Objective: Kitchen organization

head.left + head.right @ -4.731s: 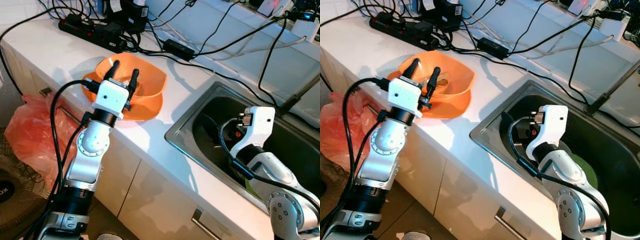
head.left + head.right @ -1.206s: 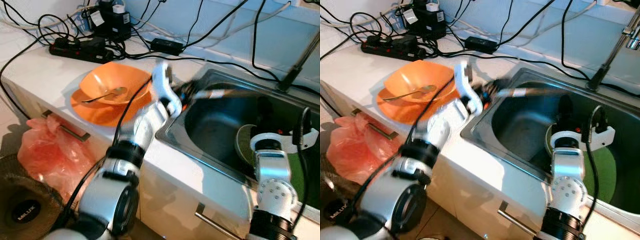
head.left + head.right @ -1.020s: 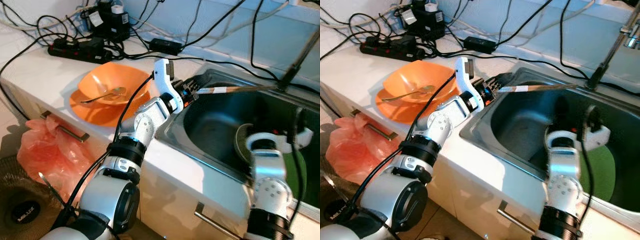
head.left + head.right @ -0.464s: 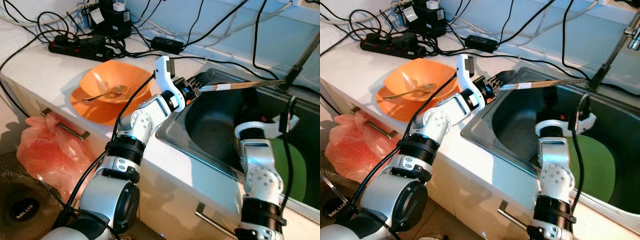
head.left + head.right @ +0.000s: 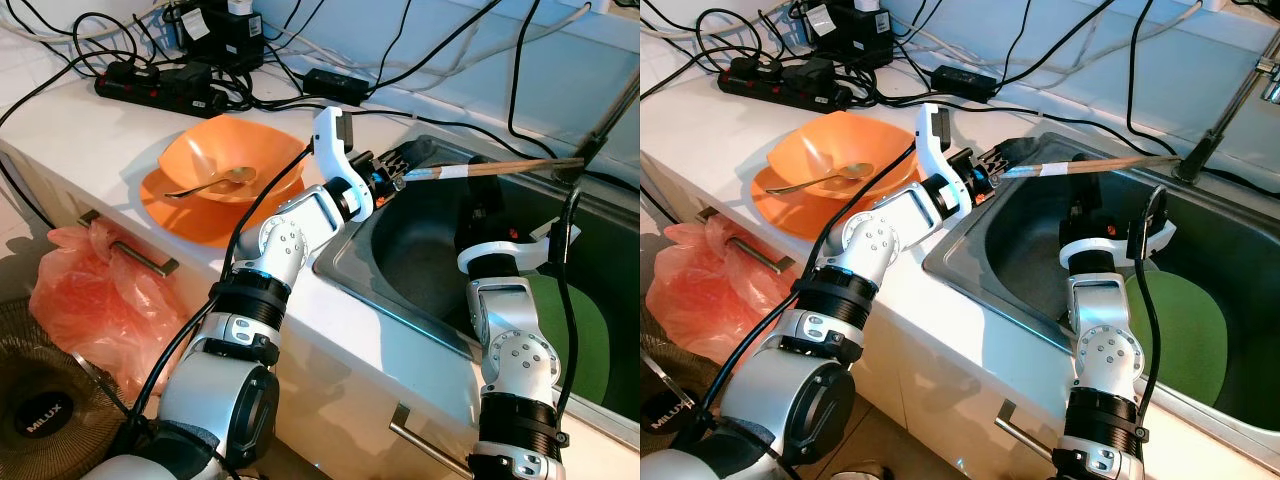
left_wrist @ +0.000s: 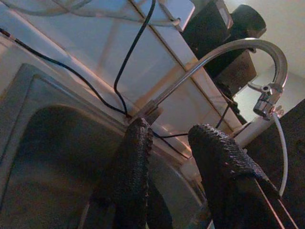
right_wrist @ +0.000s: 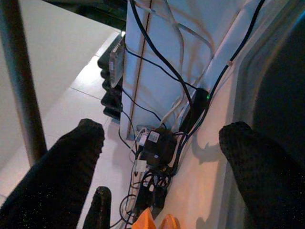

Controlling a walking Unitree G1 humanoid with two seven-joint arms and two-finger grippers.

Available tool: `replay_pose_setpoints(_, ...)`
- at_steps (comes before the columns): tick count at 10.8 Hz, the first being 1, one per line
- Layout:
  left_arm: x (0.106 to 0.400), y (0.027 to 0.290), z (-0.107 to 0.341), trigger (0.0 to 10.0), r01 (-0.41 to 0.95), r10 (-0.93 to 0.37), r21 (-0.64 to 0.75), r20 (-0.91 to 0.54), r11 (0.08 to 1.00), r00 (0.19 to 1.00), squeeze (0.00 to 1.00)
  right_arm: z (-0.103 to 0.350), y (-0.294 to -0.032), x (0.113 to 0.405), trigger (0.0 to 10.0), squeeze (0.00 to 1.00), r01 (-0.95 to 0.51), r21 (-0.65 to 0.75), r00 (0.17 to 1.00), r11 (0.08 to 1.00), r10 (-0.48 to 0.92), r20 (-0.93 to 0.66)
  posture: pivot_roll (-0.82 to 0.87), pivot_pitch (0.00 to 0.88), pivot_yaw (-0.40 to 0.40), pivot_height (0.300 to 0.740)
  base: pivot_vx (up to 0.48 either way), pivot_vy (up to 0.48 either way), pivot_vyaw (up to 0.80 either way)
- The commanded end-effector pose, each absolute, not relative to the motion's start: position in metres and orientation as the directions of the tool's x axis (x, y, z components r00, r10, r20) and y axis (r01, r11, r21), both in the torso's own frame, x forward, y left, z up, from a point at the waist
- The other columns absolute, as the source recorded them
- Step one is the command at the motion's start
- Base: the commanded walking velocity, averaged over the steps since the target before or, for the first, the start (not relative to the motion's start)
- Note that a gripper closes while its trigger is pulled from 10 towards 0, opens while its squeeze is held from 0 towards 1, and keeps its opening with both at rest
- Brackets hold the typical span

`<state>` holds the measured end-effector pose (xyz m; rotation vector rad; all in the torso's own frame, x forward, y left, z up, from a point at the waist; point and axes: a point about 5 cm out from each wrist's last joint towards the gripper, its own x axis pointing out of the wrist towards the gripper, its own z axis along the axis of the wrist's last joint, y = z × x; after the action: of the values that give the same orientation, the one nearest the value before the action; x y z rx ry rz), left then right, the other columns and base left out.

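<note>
My left gripper (image 5: 392, 172) is at the sink's left rim, shut on a pair of wooden chopsticks (image 5: 490, 168) that reach out level over the basin toward the faucet. In the left wrist view its black fingers (image 6: 136, 167) point at the faucet (image 6: 238, 47). My right gripper (image 5: 1083, 215) is over the sink (image 5: 390, 290), pointing about level toward the back below the chopsticks, and its fingers (image 7: 78, 157) are spread wide with nothing between them. A green plate (image 5: 1180, 330) lies on the sink floor. An orange bowl (image 5: 225, 160) holding a metal spoon (image 5: 215, 183) sits on an orange plate (image 5: 185, 215) on the counter.
A power strip (image 5: 160, 85), adapters and many black cables lie along the back of the white counter. The faucet (image 5: 610, 115) rises at the sink's far right. Below the counter are a pink plastic bag (image 5: 80, 300), a drawer handle (image 5: 125, 255) and a fan (image 5: 40, 410).
My left gripper left the orange bowl and carried the chopsticks over the sink. My right arm swung leftward over the sink. The camera also shifted.
</note>
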<state>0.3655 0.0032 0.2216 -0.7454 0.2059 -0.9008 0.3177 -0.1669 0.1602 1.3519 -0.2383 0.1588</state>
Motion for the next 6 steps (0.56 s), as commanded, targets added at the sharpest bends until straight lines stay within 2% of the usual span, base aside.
replay_pose_setpoints(1, 0.3351, -0.0492, 0.2007, 0.0, 0.604, -0.846, -0.749, 0.111, 0.274, 0.521, 0.0, 0.1763, -0.165, 0.3192, 0.0, 0.0, -0.32, 0.92, 0.943, 0.227, -0.014, 0.332, 0.11, 0.0, -0.11, 0.74, 0.0, 0.0, 0.0)
replay_pose_setpoints(5, 0.3331, -0.0476, 0.1972, 0.0, 0.594, -0.841, -0.753, 0.103, 0.283, 0.531, 0.0, 0.1747, -0.1711, 0.3168, 0.0, 0.0, -0.305, 0.918, 0.946, 0.252, -0.034, 0.324, 0.11, 0.0, -0.114, 0.74, 0.0, 0.0, 0.0)
replay_pose_setpoints(6, 0.3402, -0.0434, 0.2018, 0.0, 0.587, -0.812, -0.749, 0.114, 0.308, 0.572, 0.0, 0.1722, -0.173, 0.3168, 5.5, 0.0, -0.28, 0.916, 0.952, 0.287, -0.04, 0.304, 0.11, 0.0, -0.112, 0.74, 0.0, 0.0, 0.0)
